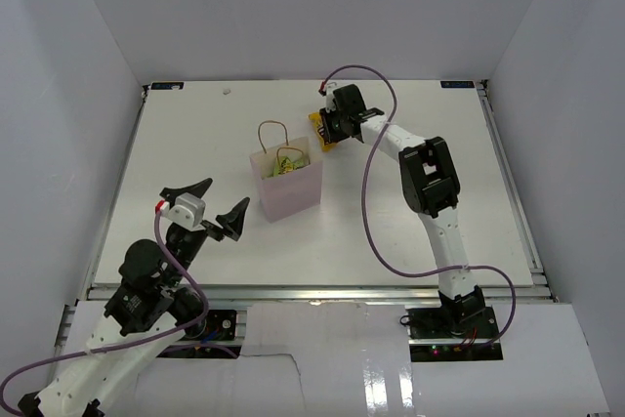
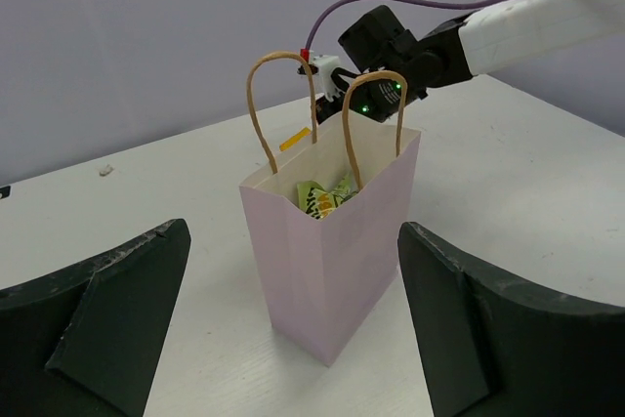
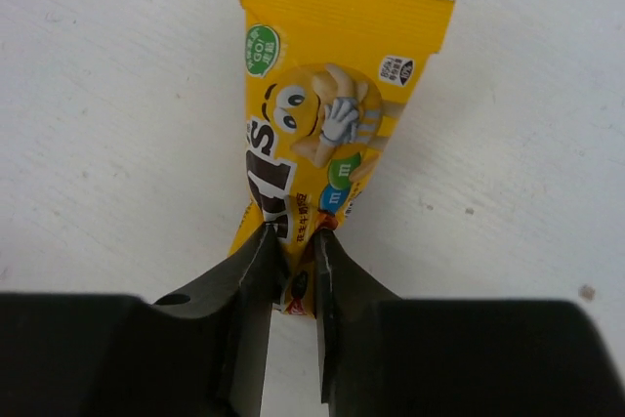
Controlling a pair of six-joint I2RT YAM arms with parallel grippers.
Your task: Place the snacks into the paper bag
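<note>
Since bag [image 1: 288,187] stands open at centre, right gripper [image 3: 291,241] nips near end of yellow packet [image 3: 332,95] lying just far-right of it, ready for lift; left gripper [image 1: 227,192] hovers near-left, jaws wide, empty.

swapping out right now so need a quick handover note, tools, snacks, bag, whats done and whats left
Left tool: open, empty, hovering near-left of the bag.
Right tool: shut on the lower end of a yellow packet, which looks to lie flat on the table just beyond the bag's far right corner.
Bag: upright, mouth open, handles up.
Done: green packets are in the bag.
Left: lift the yellow packet, carry it over the mouth and drop it in.
</note>
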